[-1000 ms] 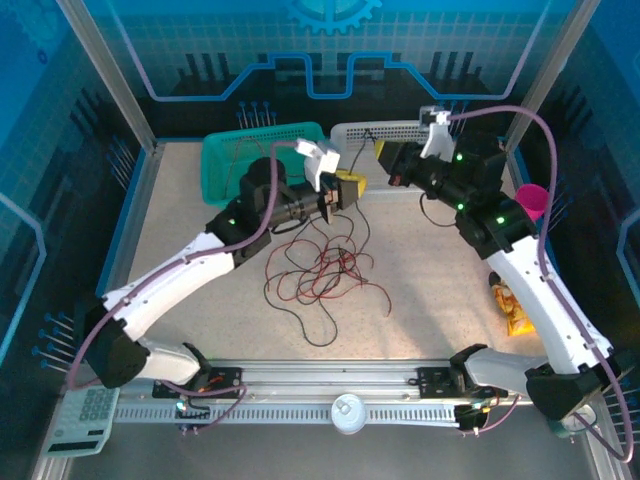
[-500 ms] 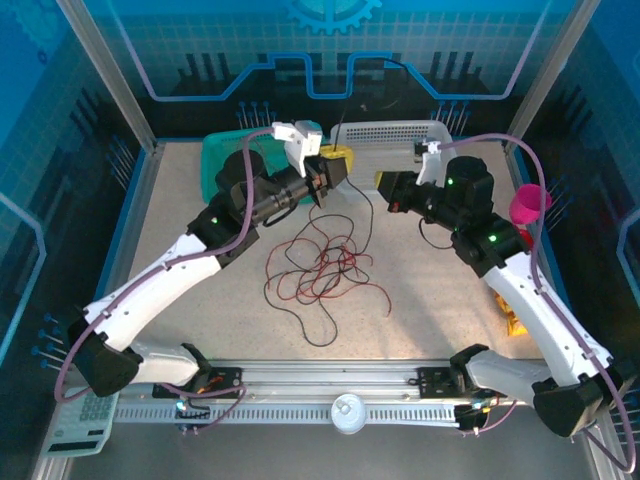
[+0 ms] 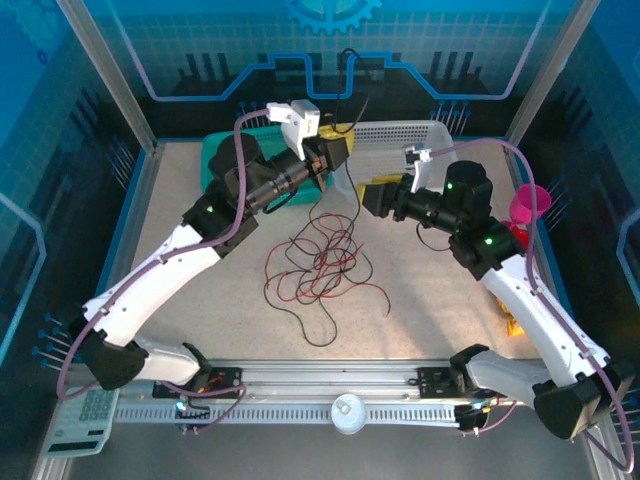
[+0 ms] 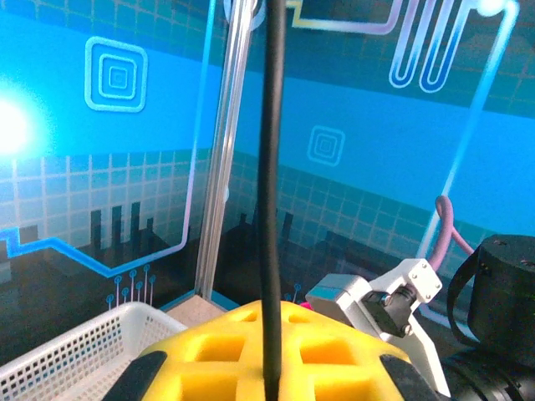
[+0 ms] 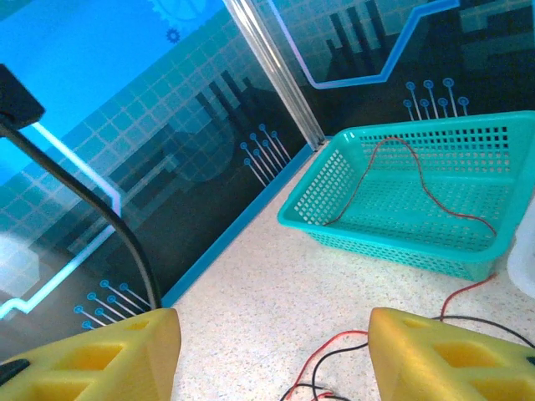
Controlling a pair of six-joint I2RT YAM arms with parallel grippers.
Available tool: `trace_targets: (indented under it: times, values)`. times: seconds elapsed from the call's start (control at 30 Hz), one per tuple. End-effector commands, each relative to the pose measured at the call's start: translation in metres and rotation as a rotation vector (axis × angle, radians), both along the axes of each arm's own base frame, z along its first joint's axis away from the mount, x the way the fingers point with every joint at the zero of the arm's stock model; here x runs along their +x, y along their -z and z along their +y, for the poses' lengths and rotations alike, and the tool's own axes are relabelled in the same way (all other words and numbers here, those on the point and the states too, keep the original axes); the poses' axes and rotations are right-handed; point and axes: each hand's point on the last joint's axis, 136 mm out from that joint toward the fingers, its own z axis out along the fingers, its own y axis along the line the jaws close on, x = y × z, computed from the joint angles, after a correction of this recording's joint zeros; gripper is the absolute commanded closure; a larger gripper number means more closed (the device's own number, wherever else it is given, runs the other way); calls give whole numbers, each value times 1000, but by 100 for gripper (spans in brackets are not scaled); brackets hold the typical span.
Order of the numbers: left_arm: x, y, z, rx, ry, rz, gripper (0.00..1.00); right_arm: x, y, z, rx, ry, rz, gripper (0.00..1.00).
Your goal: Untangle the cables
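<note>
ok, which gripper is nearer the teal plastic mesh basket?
Left. The left gripper hovers just off the teal plastic mesh basket's right end; the right gripper sits farther right, beyond it.

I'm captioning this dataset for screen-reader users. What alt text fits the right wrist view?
A teal basket with a red cable draped inside sits on the speckled table, seen between the two yellow jaws of the right gripper, which stand apart. More red and black cable lies near the jaws; a black cable arcs up at left.
</note>
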Motion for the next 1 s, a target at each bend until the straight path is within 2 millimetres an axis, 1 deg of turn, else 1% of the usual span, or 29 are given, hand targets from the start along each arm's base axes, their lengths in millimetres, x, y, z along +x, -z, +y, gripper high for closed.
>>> trace_targets:
  times: [0.0,0.13,0.27,0.33,0.37,0.43,0.5,0.63,0.67,0.8,0.83,0.87,0.97]
  values:
    - [-1,-12,1,-26,-4,-2,100,-5,-4,7,18,-50,-41,37]
    - [-1,-12,-1,-39,9,8,100,-6,-3,16,23,-79,-37,37]
    - [2,-8,-5,-40,14,25,100,-8,-4,27,20,-112,-40,37]
    - [2,-7,-6,-46,21,35,100,-6,-4,31,14,-110,-38,40]
    - [2,-6,-7,-47,23,40,100,-4,-5,31,12,-106,-37,45]
    - [4,-1,-6,-48,13,54,100,2,-5,29,4,-73,-36,59]
    - [6,6,-5,-39,5,71,100,11,-8,21,-4,-16,-34,74]
    - [11,26,-3,-22,-24,110,100,24,-18,5,26,54,-25,97]
    - [12,32,-2,-18,-32,122,100,26,-22,3,34,63,-25,100]
    - [19,57,3,-1,-81,175,100,41,-31,-9,59,152,-2,100]
    - [21,64,4,3,-92,190,94,45,-33,-11,70,175,8,100]
    - [23,71,5,8,-104,208,78,51,-35,-15,79,211,19,100]
    - [26,87,9,15,-120,249,41,70,-40,-24,96,311,52,100]
